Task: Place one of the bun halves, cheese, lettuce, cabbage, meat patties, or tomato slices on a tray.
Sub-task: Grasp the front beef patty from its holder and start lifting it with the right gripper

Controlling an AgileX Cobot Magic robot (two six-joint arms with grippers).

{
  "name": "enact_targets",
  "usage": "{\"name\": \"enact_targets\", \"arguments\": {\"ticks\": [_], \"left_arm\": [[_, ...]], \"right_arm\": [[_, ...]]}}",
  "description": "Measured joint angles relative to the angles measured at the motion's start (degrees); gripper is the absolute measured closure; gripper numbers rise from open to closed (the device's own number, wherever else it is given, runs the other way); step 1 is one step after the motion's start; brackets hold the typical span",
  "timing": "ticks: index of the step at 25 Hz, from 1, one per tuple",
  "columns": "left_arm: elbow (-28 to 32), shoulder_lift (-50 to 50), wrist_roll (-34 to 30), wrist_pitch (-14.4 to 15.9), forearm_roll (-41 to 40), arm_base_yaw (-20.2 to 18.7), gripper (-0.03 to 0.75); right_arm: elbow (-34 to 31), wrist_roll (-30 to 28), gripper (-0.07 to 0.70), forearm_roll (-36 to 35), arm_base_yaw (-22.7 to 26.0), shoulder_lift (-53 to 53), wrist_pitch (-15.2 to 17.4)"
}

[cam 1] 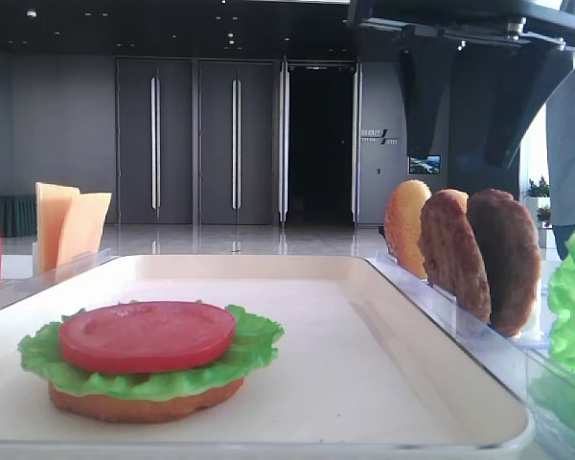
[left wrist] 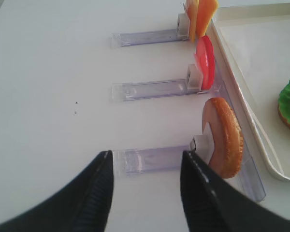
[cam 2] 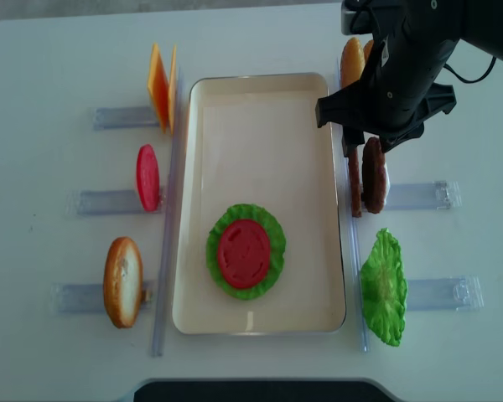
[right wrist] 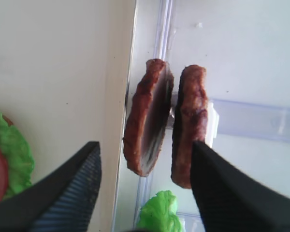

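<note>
The right gripper (right wrist: 145, 186) hung spread wide above the two meat patties (right wrist: 147, 118), which stood upright in their rack beside the tray (cam 2: 260, 100), easy to pinch edgewise.

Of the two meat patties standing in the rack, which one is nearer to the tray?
The left patty in the right wrist view. It stands beside the tray's rim, tilted; the other patty stands farther out, by the white clip.
</note>
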State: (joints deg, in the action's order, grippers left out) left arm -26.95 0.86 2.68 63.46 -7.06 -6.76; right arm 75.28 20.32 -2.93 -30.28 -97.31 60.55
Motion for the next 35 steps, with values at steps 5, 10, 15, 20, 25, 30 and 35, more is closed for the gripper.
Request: {"name": "enact_targets", "arguments": {"ticks": [5, 10, 15, 20, 25, 30, 35], "left_arm": [[0.0, 0.0, 0.0, 0.0, 0.0, 0.0, 0.368], [0.0, 0.0, 0.0, 0.0, 0.0, 0.0, 0.368], [0.0, 0.0, 0.0, 0.0, 0.0, 0.0, 0.368], [0.0, 0.0, 0.0, 0.0, 0.0, 0.0, 0.368], [0.0, 0.0, 0.0, 0.0, 0.0, 0.0, 0.368], [0.0, 0.0, 0.0, 0.0, 0.0, 0.0, 0.368], [0.0, 0.0, 0.0, 0.0, 0.0, 0.0, 0.368]], "right_arm": [[0.0, 0.0, 0.237, -0.8, 0.0, 0.0, 0.0], [0.1, 0.0, 0.237, -1.3, 0.0, -1.2, 0.0], [0.2, -0.1, 0.237, -2.0, -0.2, -3.0, -0.2], [0.6, -0.3, 0.237, -2.7, -0.2, -4.0, -0.5], [0.9, -0.6, 0.237, -2.9, -0.5, -4.6, -0.7], [0.9, -0.6, 0.237, -3.1, -0.5, -4.6, -0.5], [1.1, -0.7, 0.237, -3.1, -0.6, -4.6, 0.1]]}}
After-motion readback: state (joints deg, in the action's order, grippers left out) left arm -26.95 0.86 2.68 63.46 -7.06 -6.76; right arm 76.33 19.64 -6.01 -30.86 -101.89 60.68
